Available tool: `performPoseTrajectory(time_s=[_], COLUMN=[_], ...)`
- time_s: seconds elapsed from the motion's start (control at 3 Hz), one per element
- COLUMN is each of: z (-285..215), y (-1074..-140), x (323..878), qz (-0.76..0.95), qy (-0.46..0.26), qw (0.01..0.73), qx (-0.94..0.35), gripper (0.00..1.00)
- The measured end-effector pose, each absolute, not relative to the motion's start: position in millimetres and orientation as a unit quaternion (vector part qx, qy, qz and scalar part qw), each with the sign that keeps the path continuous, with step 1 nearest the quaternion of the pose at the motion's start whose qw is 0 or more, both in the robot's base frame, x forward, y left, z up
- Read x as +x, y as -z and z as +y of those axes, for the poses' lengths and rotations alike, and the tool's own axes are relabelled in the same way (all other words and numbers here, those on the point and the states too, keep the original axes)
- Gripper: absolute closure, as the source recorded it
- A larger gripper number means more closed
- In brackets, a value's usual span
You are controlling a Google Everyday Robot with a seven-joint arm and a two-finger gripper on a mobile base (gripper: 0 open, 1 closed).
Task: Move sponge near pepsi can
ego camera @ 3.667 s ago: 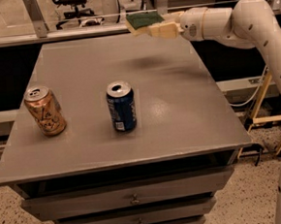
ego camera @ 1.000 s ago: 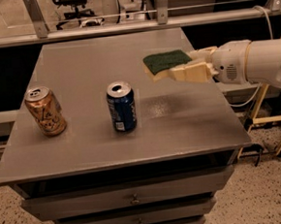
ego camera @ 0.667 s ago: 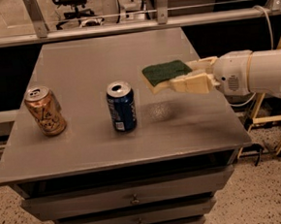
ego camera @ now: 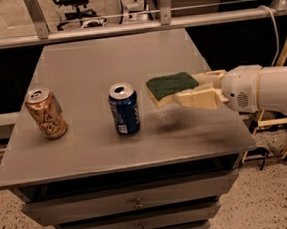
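The sponge (ego camera: 170, 86), dark green on top with pale yellow foam below, is held flat a little above the grey table (ego camera: 91, 145), just right of the pepsi can. The pepsi can (ego camera: 123, 108) stands upright near the table's front middle, dark blue with a silver top. My gripper (ego camera: 194, 90) reaches in from the right on a white arm (ego camera: 263, 91); its cream fingers (ego camera: 198, 99) are shut on the sponge's right end. A soft shadow lies on the table under the sponge.
An orange-tan can (ego camera: 45, 114) stands tilted at the front left of the table. The table has drawers (ego camera: 135, 204) below its front edge. A metal rail and glass run behind the table. A wooden frame stands at the right by the arm.
My gripper has carried the sponge from the back edge of the table toward the front and slightly right, close to the pepsi can. The cans have not moved.
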State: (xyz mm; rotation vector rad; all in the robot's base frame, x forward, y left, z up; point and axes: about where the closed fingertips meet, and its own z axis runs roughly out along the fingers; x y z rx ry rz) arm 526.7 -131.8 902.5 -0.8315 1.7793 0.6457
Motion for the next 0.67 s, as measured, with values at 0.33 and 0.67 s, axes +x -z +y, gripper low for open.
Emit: performPoseTrajectory(time_s=[0.33,0.67], z=[-133.8,-134.8], y=[-893.4,-885.5], x=[522.4,521.1], qz=[0.739,0.74], qy=[-0.262,-0.256], qw=[0.52,0.525], qx=[-0.339,-0.334], gripper=[1.0,1.0])
